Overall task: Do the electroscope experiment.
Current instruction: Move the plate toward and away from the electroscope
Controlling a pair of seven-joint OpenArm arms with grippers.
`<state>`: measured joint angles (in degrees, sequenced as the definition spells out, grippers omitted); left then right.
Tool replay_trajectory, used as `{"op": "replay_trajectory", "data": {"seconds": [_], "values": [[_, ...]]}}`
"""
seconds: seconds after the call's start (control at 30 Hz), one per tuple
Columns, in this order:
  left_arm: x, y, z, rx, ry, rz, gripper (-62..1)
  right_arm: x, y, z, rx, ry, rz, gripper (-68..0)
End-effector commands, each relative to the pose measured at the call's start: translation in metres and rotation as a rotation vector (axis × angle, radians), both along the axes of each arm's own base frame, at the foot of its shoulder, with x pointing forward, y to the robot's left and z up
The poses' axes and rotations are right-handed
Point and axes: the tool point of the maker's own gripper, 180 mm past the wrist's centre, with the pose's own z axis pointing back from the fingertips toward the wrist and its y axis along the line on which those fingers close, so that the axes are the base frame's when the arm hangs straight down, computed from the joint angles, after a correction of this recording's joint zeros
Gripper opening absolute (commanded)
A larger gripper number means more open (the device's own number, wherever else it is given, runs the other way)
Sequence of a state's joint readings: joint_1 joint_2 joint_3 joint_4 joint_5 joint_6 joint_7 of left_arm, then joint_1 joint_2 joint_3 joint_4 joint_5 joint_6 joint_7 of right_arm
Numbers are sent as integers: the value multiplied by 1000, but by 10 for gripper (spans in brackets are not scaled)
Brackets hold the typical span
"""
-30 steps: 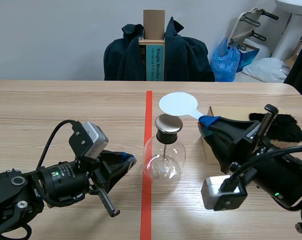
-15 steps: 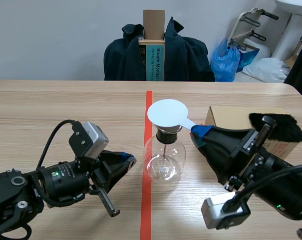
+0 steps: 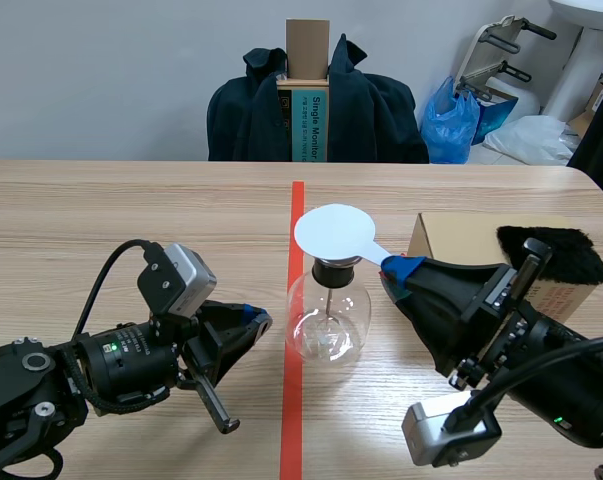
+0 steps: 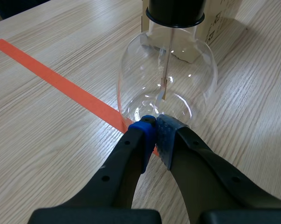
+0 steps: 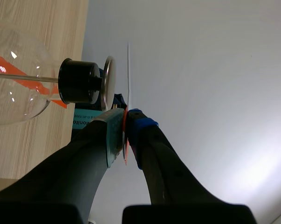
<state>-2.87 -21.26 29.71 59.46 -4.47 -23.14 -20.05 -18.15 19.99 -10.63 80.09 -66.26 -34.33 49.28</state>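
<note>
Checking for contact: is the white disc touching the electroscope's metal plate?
No, the right wrist view shows a gap between white disc and metal plate.

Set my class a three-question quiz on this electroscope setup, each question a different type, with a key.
1. True or false: the left gripper is clamped on the glass electroscope flask.
2. The white disc paddle hangs over: A) the cardboard box, B) the flask's metal top plate, C) the bare table.
3. Fill in: the paddle is held by the ___ gripper.
Key: 1 false, its shut fingers hold nothing; 2 B; 3 the right gripper.
</note>
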Motion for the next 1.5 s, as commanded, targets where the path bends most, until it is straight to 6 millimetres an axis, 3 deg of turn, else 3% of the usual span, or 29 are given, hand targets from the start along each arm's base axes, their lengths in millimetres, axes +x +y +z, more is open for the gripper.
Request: {"op": "replay_trajectory", "data": {"seconds": [0.0,0.83,1.03,1.47], "values": [[7,-6,15,-37,-39,-5,-577,2,-1,7,10,-25,-1,-669],[7,-6,15,-37,-39,-5,-577,50,-60,15,59,-40,-431,-668],[7,-6,15,-37,-39,-5,-577,48,-56,15,70,-31,-404,-669],[7,-6,15,-37,-39,-5,-577,21,-18,11,46,-16,-144,-669]]}}
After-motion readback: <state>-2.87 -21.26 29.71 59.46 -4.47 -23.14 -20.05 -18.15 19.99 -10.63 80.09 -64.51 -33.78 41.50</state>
